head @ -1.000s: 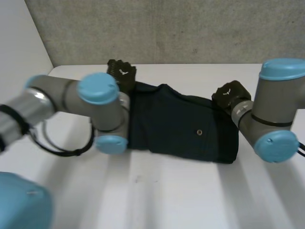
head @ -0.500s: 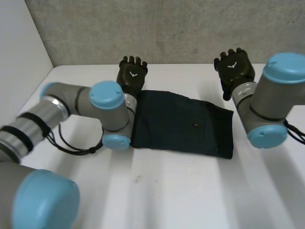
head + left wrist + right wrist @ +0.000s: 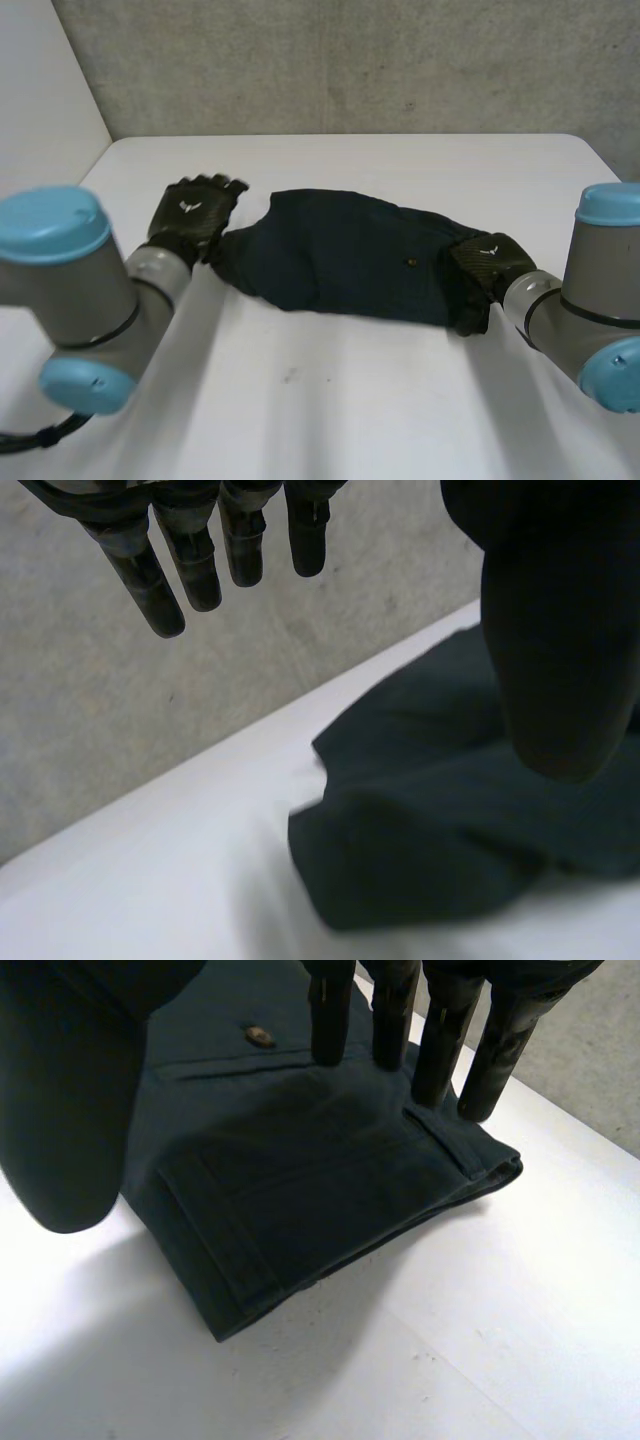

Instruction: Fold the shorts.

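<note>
Shorts point(image 3: 350, 255) lie dark and doubled across the table point(image 3: 350, 400) between my hands. My right hand point(image 3: 488, 265) is over one end, fingers point(image 3: 330, 1020) straight, grasping nothing. My left hand point(image 3: 195, 215) is slack beside the rumpled other end. If I pinch only the top layer, the fold could slide apart and the rumpled end drag crooked.

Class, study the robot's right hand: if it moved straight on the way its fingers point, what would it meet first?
The dark shorts. The right hand has straight fingers pointing over the shorts' end near the button; whether they touch the cloth is unclear.
</note>
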Robot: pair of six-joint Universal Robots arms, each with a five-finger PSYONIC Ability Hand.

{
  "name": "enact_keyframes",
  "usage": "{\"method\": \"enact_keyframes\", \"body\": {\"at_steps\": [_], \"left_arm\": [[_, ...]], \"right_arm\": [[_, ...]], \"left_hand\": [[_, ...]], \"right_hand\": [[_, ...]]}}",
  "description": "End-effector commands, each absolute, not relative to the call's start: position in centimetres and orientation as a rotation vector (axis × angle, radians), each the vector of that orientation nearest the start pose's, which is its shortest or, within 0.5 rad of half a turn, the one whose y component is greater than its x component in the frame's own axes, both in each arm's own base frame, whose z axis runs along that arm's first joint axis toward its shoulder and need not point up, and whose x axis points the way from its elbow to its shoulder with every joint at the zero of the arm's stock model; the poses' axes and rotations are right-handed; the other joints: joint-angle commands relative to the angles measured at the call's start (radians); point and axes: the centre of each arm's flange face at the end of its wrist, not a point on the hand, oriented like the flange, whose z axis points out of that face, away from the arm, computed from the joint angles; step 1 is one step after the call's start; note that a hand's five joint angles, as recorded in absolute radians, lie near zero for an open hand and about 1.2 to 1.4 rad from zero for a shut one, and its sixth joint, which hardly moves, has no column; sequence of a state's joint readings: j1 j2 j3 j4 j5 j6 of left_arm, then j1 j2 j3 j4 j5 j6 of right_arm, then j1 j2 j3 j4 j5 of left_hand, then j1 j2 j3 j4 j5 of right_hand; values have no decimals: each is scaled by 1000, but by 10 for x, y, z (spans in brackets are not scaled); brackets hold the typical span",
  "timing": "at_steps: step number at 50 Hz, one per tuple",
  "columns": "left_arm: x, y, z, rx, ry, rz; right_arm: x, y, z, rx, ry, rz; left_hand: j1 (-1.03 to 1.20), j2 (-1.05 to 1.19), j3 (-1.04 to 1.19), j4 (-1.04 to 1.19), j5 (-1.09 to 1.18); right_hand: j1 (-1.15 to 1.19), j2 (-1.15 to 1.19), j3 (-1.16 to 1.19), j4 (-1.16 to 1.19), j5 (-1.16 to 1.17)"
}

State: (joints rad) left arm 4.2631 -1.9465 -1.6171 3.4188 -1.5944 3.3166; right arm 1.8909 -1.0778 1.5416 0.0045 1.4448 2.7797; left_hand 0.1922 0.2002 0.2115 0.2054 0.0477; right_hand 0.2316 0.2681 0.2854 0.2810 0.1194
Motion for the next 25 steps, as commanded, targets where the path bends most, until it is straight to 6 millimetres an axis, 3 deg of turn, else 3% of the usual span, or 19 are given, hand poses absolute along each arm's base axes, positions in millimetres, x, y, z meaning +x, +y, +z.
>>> {"method": "enact_keyframes", "body": {"at_steps": [1, 5, 9, 15, 19, 25], "left_arm": [[-243, -264, 176, 662, 2350, -2172], [-242, -264, 179, 646, 2299, -2235], [-243, -263, 182, 647, 2285, -2254], [-243, -258, 185, 652, 2282, -2268], [-242, -254, 191, 647, 2264, -2289], [-241, -253, 199, 636, 2237, -2324]], "right_arm": [[241, -302, 134, -944, 2405, -1665], [240, -310, 125, -942, 2403, -1678], [237, -316, 118, -939, 2428, -1668], [223, -321, 132, -932, 2446, -1704], [213, -321, 159, -1059, 2438, -1795], [199, -326, 191, -1424, 2446, -1922]], "left_hand": [[4, -4, -16, -10, -26], [4, -4, -16, -10, -26], [4, -4, -16, -10, -26], [-2, -10, -21, -15, -32], [-2, -10, -21, -15, -32], [-2, -10, -21, -15, -32]], "right_hand": [[358, 321, 304, 308, 295], [634, 597, 580, 584, 571], [1163, 1127, 1110, 1114, 1101], [1165, 1128, 1111, 1115, 1102], [1165, 1128, 1111, 1115, 1102], [1165, 1128, 1111, 1115, 1102]]}}
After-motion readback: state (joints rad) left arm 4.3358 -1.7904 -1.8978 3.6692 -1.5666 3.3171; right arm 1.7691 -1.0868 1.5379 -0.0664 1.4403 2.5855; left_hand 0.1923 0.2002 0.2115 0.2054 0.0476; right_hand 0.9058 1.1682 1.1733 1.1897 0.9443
